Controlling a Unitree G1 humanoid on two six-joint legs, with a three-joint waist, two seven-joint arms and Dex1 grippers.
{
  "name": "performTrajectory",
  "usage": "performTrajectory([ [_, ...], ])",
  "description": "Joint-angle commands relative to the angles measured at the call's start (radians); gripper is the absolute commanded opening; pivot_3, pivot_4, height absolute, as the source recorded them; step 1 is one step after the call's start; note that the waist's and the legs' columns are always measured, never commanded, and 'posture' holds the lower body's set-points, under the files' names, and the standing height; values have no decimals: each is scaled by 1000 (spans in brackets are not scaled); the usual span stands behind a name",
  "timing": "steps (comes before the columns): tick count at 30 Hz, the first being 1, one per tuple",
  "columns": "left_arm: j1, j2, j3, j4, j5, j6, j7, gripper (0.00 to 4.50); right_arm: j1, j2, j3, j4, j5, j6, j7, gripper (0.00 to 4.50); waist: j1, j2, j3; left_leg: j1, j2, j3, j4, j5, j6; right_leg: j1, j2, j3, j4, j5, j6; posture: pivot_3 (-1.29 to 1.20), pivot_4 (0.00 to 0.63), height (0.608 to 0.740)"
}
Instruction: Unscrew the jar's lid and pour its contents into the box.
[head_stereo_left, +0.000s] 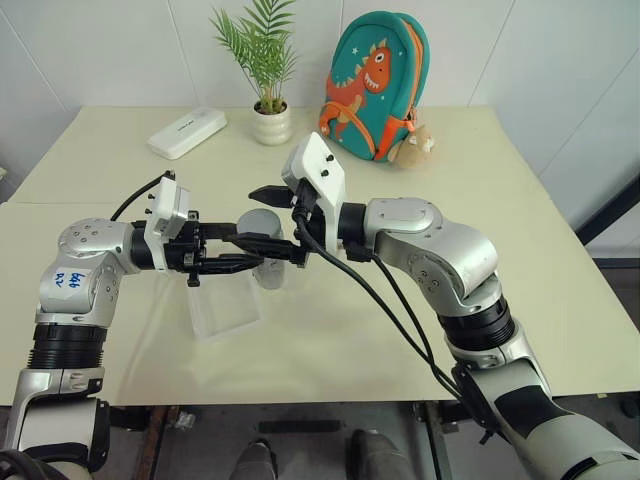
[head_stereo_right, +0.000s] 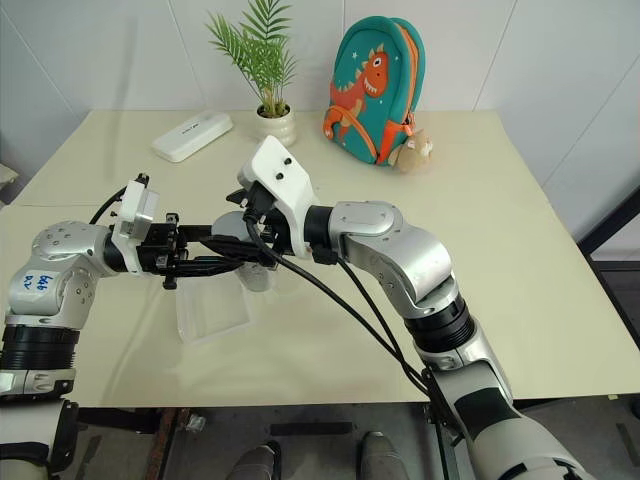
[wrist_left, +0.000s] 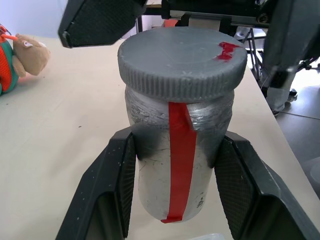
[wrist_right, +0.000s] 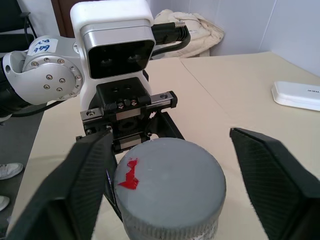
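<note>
The left gripper (wrist_left: 175, 185) clamps the small clear plastic jar (wrist_left: 177, 165) with its red label above the shallow clear plastic box (head_stereo_left: 222, 310), steadying it while the right gripper (wrist_right: 170, 175), fingers apart, straddles the ridged grey lid (wrist_right: 170, 187), apparently to unscrew it.

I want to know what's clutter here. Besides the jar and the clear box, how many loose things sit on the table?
3, all along the far edge: a white oblong plastic case, a small palm in a white ceramic pot beside it, and a teal dinosaur backpack. The arms may hide others.
</note>
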Motion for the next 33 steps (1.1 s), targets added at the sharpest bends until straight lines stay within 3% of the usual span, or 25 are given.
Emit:
performTrajectory([
  [1, -7, -1, 10, -34, -8, -9, 4, 1936, -4, -8, -11, -56, 20, 0, 29, 3244, 0, 0, 0, 0, 0, 0, 0, 0, 0, 0, 0, 0, 0, 0, 0, 0, 150, 740],
  [2, -7, -1, 10, -34, -7, -9, 5, 1936, -2, -10, -7, -59, 18, -1, 35, 2938, 0, 0, 0, 0, 1, 0, 0, 0, 0, 0, 1, 0, 0, 0, 0, 0, 150, 740],
  [11, -11, -3, 7, -28, -4, -11, 3, 1936, -2, -18, 4, -41, -18, -22, 42, 2938, 0, 0, 0, 0, 8, 0, 0, 0, -1, -1, 8, 0, 1, 0, -4, 0, 150, 740],
  [25, -8, 11, -23, -21, 9, 1, -20, 1936, -127, -48, -91, 70, -41, -90, 51, 2938, 0, 0, 0, 0, 8, 0, 0, -1, -1, -2, 8, 0, 2, -1, -6, 0, 150, 740],
  [33, -10, 56, 46, -2, 8, -14, 26, 1936, -68, -188, -146, 132, -124, -105, 10, 2938, 3, 0, 0, 0, 8, 0, 0, -1, -1, -3, 8, 0, 3, -1, -6, 0, 150, 740],
])
